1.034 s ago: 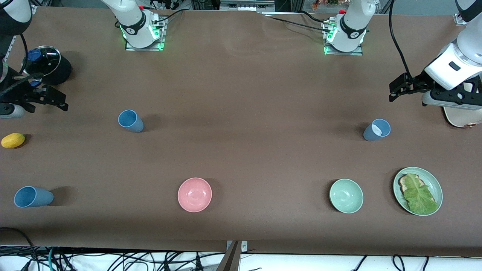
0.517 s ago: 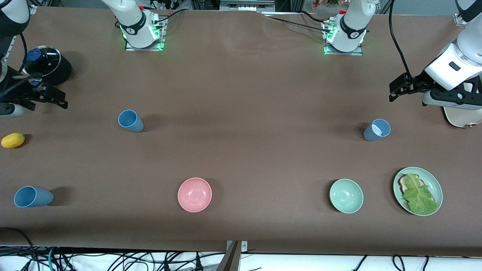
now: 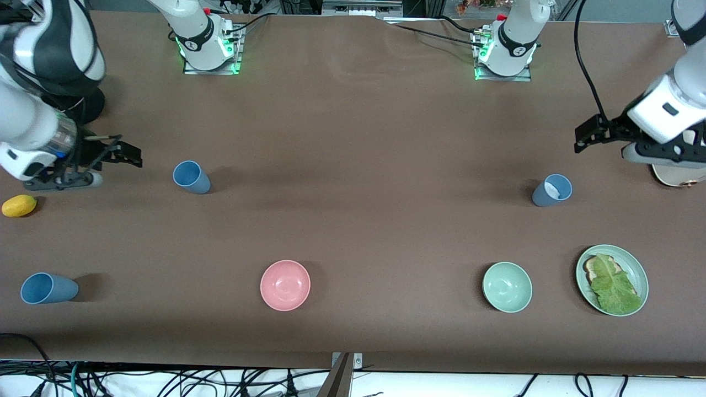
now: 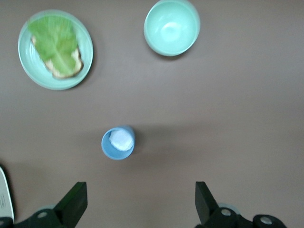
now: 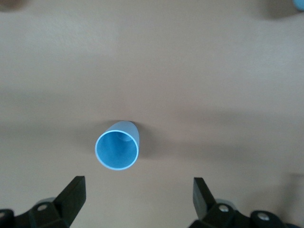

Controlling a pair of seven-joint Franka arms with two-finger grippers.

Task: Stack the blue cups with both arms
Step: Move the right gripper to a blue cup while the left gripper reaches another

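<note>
A mid-blue cup stands upright toward the right arm's end of the table. My right gripper hovers open and empty just beside it, and the cup shows ahead of the open jaws in the right wrist view. A greyer blue cup with a whitish inside stands upright toward the left arm's end. My left gripper hovers open and empty above the table beside it; the cup also shows in the left wrist view. A third blue cup stands near the front edge.
A pink bowl, a pale green bowl and a green plate with lettuce on bread lie along the front. A yellow fruit lies under the right arm. A black pot is mostly hidden by it.
My right gripper has swung toward the table's middle, closer to the mid-blue cup. My left gripper has shifted only slightly. The cups have not moved.
</note>
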